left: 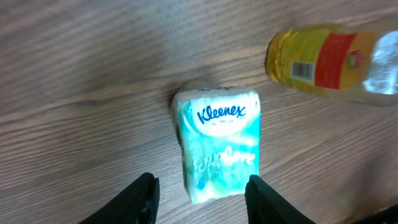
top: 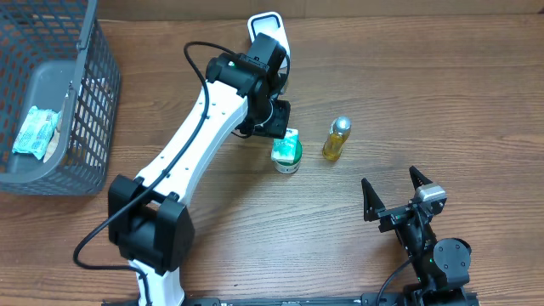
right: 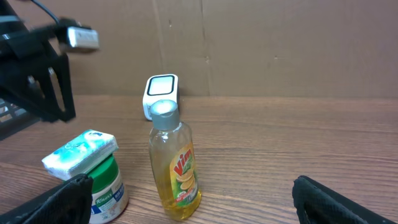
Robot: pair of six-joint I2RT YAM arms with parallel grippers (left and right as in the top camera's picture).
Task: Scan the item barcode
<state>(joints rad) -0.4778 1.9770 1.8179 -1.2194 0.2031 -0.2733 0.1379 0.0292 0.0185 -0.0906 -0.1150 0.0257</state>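
A teal Kleenex tissue pack point(left: 217, 146) lies on top of a green-lidded jar point(top: 286, 158), also seen as the pack point(right: 81, 152) on the jar point(right: 107, 186). My left gripper point(left: 200, 183) hovers over the pack, open, with the pack below its fingers point(left: 142, 198), not between them; from above the left gripper point(top: 274, 119) sits just behind the jar. A white barcode scanner point(top: 268, 30) stands at the back. My right gripper point(top: 389, 180) is open and holds nothing, at the front right.
A yellow Vim bottle point(top: 337, 140) stands right of the jar, close in front of the right gripper point(right: 189, 202). A grey wire basket point(top: 81, 102) at the left edge holds another tissue pack point(top: 34, 132). A cardboard wall point(right: 280, 43) runs behind the scanner point(right: 160, 93).
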